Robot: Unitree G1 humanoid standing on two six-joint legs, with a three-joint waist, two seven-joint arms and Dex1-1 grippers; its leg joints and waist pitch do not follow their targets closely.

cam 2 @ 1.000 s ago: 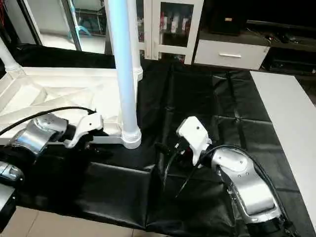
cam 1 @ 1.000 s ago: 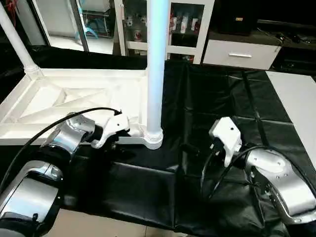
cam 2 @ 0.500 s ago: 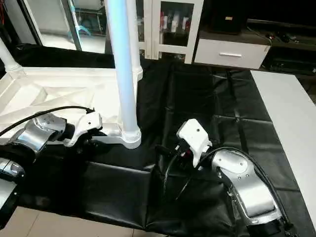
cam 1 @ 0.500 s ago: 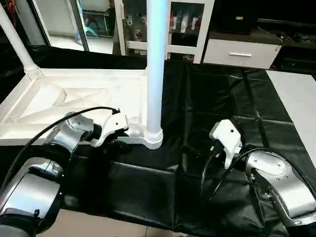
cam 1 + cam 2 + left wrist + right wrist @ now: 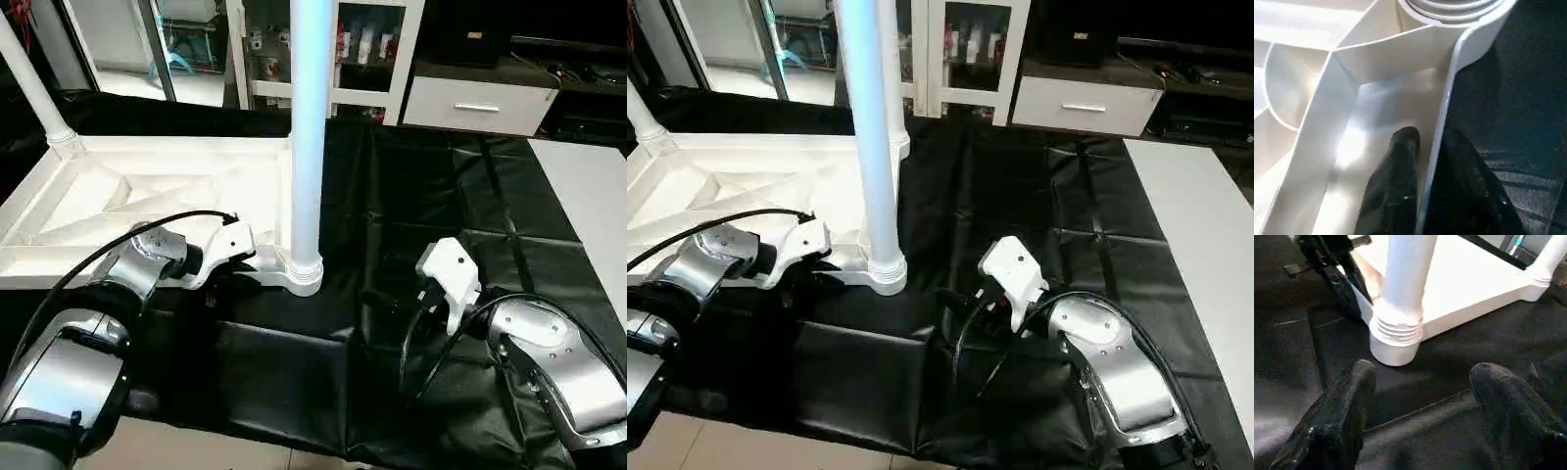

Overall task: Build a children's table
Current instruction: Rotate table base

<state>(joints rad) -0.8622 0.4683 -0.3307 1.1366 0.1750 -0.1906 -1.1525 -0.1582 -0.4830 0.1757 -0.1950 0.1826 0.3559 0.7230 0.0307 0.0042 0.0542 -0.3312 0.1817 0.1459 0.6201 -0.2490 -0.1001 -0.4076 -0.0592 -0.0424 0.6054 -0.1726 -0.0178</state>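
The table top [image 5: 147, 211] lay upside down on the black cloth [image 5: 431, 196], ribs up, with one leg [image 5: 308, 137] standing in the near corner socket and another leg [image 5: 31, 83] at the far left corner. The left gripper [image 5: 1422, 196] was clamped on the top's near rim, one finger each side. The right gripper [image 5: 1420, 396] sat spread wide just short of the leg's base. White cabinets [image 5: 392, 59] stood behind.
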